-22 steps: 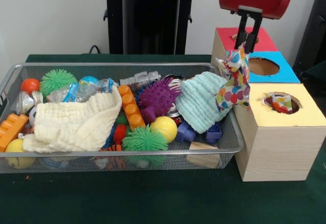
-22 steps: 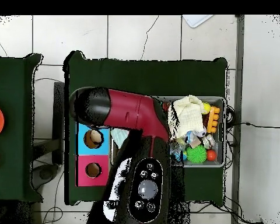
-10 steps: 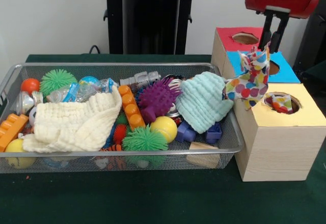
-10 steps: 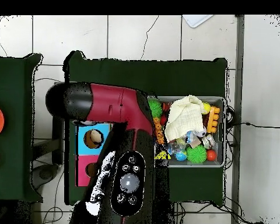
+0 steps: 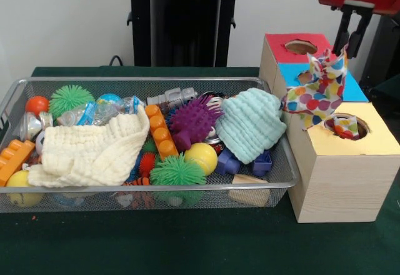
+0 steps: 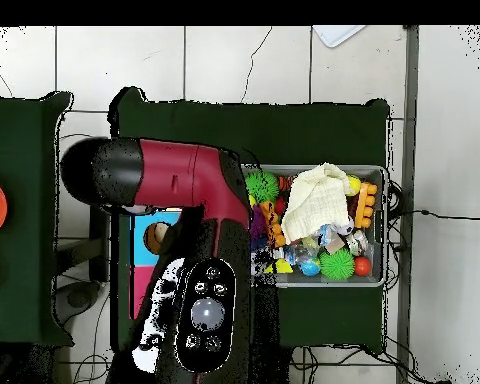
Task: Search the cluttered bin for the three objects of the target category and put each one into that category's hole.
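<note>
**Polka-dot cloth held over the box**

Landmark = the wooden box (image 5: 337,181) w/ three coloured tops, standing just beside the wire bin (image 5: 284,181).

Gripper (image 5: 350,34) is above the box, over the yellow section, its two dark fingers (image 5: 342,28) hanging from the red arm end. It's clamped on the top corner of the polka-dot cloth (image 5: 319,90); the cloth dangles from that pinch, spreading in front of the blue top and down to the near edge of the yellow section (image 5: 375,140). The low end of the cloth hangs just beside the yellow hole (image 5: 345,125), on the bin side of it. Can't tell if it touches the box top or only hangs close.

Inside the yellow hole: another bit of dotted fabric (image 5: 344,127) already sits there. Red section (image 5: 300,40) is at the box's far end, hole showing nothing inside.

On the bin side of the box: mint cloth (image 5: 250,124) lies nearest the box, draped over the bin's contents by the rim. Further from the box, purple spiky ball (image 5: 192,120), yellow ball (image 5: 201,156), green spiky ball (image 5: 177,170), orange block strip (image 5: 159,131). Cream cloth (image 5: 94,153) lies well apart from the box, toward the bin's other end.

Overhead view: red-black arm (image 6: 184,185) covers the box's yellow section and part of the rest; much of the blue and a strip of red show beside it. Gripper hidden there.
</note>
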